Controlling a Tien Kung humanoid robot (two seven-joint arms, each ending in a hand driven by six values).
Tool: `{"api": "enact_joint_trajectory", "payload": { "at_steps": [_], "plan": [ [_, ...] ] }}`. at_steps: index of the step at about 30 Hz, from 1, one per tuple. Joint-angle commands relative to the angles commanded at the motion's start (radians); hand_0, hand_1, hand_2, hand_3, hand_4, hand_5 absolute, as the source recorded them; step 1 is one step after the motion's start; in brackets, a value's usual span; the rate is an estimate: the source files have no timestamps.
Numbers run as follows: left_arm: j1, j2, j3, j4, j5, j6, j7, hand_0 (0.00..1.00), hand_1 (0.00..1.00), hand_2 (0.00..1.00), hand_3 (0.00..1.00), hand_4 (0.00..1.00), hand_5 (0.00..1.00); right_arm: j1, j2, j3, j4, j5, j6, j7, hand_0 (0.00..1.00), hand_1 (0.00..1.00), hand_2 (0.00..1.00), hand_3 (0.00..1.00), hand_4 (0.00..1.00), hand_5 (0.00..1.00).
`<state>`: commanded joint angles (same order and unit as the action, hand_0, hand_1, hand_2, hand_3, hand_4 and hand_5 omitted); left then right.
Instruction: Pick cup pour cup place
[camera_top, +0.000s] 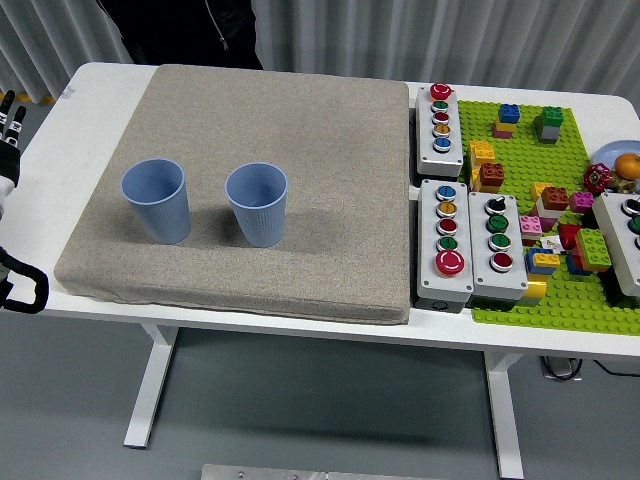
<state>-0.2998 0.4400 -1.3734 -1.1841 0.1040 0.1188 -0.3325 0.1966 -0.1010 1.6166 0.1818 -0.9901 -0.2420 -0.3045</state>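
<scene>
Plainly, the two blue cups stand upright side by side on the grey mat (300, 120), the left cup (157, 200) toward the table's (100, 85) left edge and the right cup (257, 204) just beside it, neither touched by anything. The left hand (10, 125) shows only as a few dark fingertips at the table's left edge, holding nothing, though how far they spread cannot be told; the right hand is out of view. Both cups look light, thin-walled and ribbed, likely to flex or tip, so a gentle wrap around the mid-wall seems wiser than pinching the rim.
</scene>
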Motion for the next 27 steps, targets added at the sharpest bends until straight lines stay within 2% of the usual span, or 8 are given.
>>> {"api": "enact_joint_trajectory", "payload": {
  "at_steps": [14, 27],
  "plan": [
    [0.031, -0.007, -0.020, -0.025, 0.039, 0.004, 0.008, 0.903, 0.880, 0.930, 0.927, 0.749, 0.997, -0.016, -0.003, -0.002, 0.004, -0.007, 0.006, -0.011, 0.705, 0.633, 0.569, 0.568, 0.002, 0.053],
    [0.040, -0.016, -0.033, -0.039, 0.066, 0.008, 0.013, 0.903, 0.879, 0.932, 0.928, 0.754, 0.998, -0.018, -0.002, 0.010, 0.007, -0.015, 0.006, -0.016, 0.705, 0.633, 0.571, 0.573, 0.002, 0.074]
  ]
}}
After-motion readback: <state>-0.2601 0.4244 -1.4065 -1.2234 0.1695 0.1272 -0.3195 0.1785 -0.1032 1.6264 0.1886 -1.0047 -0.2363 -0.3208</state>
